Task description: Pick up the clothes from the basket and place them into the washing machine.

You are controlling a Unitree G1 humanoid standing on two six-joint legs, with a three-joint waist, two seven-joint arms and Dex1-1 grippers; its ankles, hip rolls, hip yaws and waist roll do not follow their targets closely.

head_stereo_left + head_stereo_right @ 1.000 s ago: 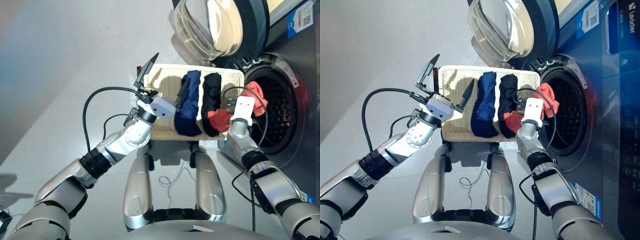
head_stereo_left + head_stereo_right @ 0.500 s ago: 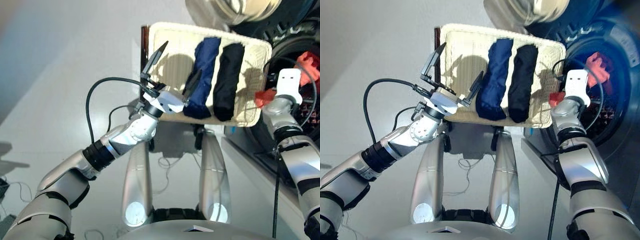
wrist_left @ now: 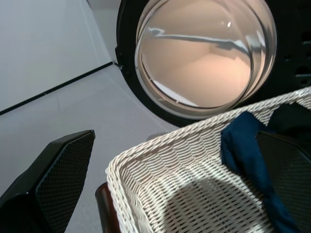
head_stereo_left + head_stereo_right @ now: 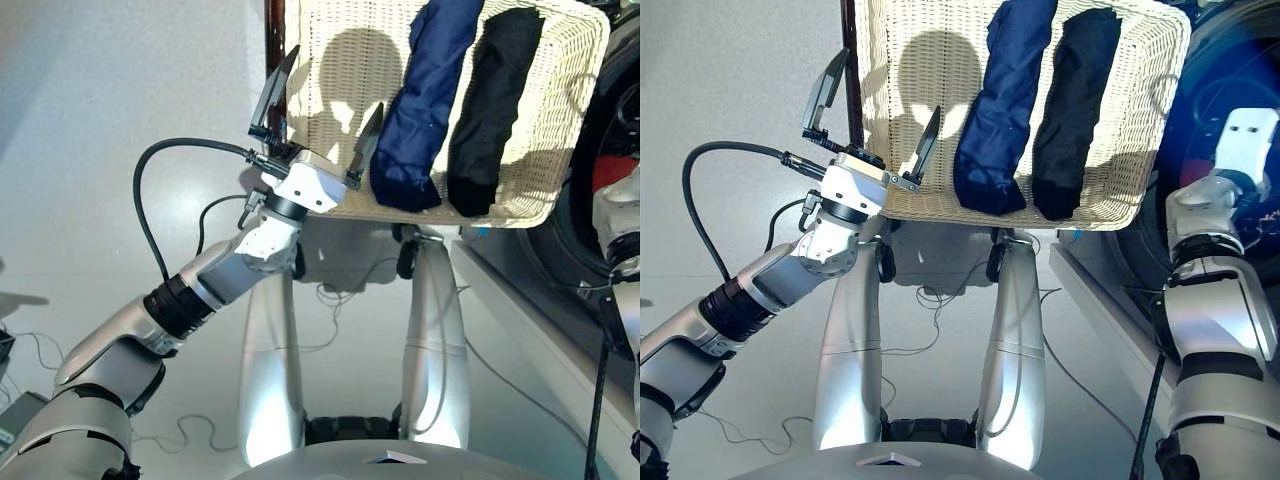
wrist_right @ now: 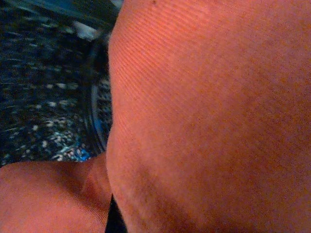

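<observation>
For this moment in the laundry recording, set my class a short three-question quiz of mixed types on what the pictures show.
1. True or false: the navy bundle and the black bundle both lie in the basket.
2. Multiple choice: the left gripper is A) shut on the navy bundle, B) open with nothing between its fingers, C) inside the drum.
3. Short answer: what colour of cloth fills the right wrist view?

Key
1. True.
2. B; one finger is outside the basket's dark rim, the other over the wicker.
3. Coral-red; the coral-red cloth covers most of that view.
</observation>
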